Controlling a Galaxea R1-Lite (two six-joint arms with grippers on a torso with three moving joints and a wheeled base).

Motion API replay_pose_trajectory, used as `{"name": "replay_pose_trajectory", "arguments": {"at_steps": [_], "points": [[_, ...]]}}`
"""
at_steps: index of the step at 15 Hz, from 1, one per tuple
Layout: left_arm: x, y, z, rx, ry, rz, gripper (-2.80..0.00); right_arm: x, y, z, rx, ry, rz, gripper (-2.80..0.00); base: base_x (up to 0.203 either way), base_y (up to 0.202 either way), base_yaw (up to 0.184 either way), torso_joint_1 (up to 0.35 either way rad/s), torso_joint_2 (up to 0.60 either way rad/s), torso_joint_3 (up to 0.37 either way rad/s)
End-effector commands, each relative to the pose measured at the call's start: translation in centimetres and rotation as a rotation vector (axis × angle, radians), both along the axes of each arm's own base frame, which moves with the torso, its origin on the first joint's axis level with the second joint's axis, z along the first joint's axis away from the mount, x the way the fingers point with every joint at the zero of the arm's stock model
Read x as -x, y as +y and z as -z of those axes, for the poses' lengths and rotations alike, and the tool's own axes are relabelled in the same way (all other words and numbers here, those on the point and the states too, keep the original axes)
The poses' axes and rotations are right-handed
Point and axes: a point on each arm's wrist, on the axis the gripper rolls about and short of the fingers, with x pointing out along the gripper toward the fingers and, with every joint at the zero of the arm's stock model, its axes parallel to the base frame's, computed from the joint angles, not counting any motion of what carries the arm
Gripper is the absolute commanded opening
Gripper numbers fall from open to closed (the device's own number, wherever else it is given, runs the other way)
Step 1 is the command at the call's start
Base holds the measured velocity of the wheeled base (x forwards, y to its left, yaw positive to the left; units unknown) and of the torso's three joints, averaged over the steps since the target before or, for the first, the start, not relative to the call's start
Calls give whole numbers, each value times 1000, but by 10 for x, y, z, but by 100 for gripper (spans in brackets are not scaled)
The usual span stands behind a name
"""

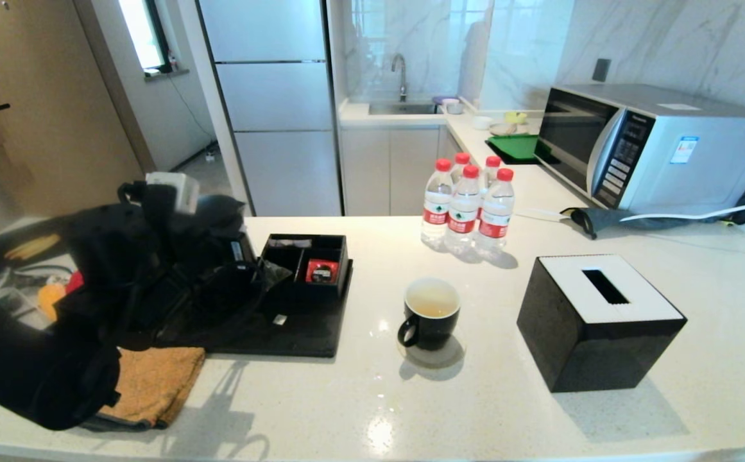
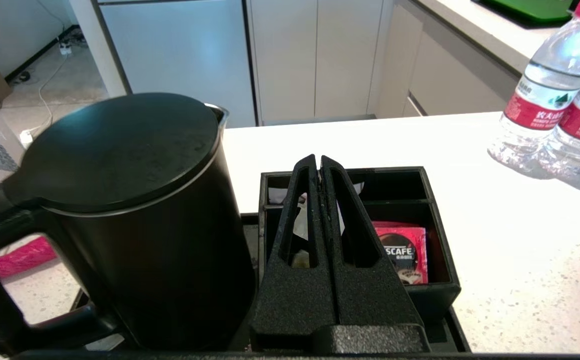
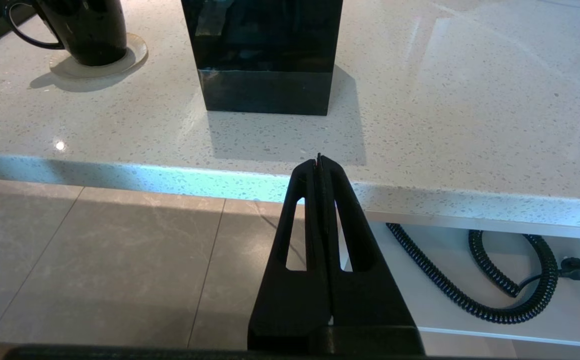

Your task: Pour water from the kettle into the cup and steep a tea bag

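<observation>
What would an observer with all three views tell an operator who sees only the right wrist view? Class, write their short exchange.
Operator: Is anything in the cup?
Observer: Yes. The head view shows the cup holds pale water.
Operator: Where's the left claw?
Observer: The left claw is shut, above the black compartment box, with the kettle right beside it.
</observation>
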Motion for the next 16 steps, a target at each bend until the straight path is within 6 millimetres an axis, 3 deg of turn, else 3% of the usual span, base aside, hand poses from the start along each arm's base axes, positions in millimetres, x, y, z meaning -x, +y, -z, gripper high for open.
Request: {"name": "replay_pose_trajectory", "arguments": {"at_steps": [1, 9, 16], "points": [[4, 1, -11, 11, -37, -1, -280, 0, 0, 0, 1, 2, -1, -280, 0, 0, 0, 0, 0, 0], [13, 0, -55, 10, -102, 17, -280, 0, 0, 0, 1, 2, -1, -280, 0, 0, 0, 0, 0, 0], [38, -21, -87, 18, -112, 103, -280, 0, 0, 0, 1, 2, -1, -280, 0, 0, 0, 0, 0, 0]]}}
